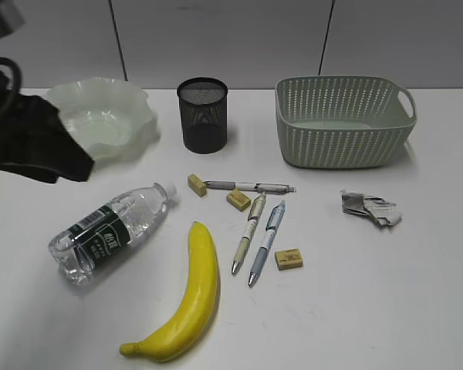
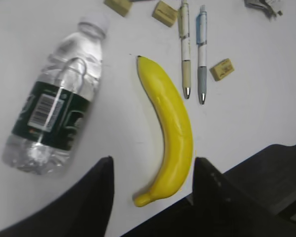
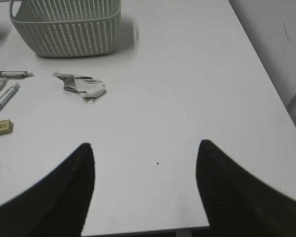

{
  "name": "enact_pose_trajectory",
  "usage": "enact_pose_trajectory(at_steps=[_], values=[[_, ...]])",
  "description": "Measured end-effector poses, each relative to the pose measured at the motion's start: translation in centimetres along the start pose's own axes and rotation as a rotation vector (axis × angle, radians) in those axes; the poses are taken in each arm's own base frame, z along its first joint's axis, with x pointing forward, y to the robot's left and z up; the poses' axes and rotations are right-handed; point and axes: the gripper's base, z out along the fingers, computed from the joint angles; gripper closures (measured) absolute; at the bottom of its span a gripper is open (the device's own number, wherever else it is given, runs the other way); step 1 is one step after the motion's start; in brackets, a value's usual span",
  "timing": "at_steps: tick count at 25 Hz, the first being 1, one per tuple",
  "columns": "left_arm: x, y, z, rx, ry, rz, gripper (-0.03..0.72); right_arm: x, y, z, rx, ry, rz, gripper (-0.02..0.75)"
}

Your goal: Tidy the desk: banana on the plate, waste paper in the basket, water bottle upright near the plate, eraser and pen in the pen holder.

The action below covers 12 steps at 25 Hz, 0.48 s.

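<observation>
The yellow banana [image 1: 197,297] lies on the white desk [image 1: 417,293] at the front, next to the water bottle [image 1: 112,231], which lies on its side. The ruffled green plate [image 1: 108,119] stands empty at the back left, the black mesh pen holder [image 1: 203,116] at the back middle, the perforated basket [image 1: 343,119] at the back right. The waste paper [image 1: 369,208] lies in front of the basket. Three pens [image 1: 248,231] and three erasers [image 1: 288,259] lie mid-desk. My left gripper [image 2: 153,160] is part open, high above the left side of the desk. My right gripper [image 3: 145,144] is open over bare desk, well in front of the paper [image 3: 81,85].
The left arm [image 1: 31,139] shows as a dark mass at the left edge, in front of the plate. The desk's front edge runs just below the right gripper in its wrist view. A wall stands behind the desk.
</observation>
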Motion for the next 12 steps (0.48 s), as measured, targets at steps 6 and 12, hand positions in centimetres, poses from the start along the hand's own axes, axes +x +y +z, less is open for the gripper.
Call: enact_pose_trajectory(at_steps=[6,12], values=[[-1.1,-2.8,5.1,0.022,0.121,0.013,0.227,0.0,0.0,0.0,0.0,0.0,0.0,0.227],[-0.3,-4.7,10.5,-0.05,0.282,0.061,0.219,0.0,0.0,0.0,0.0,0.0,0.0,0.227]])
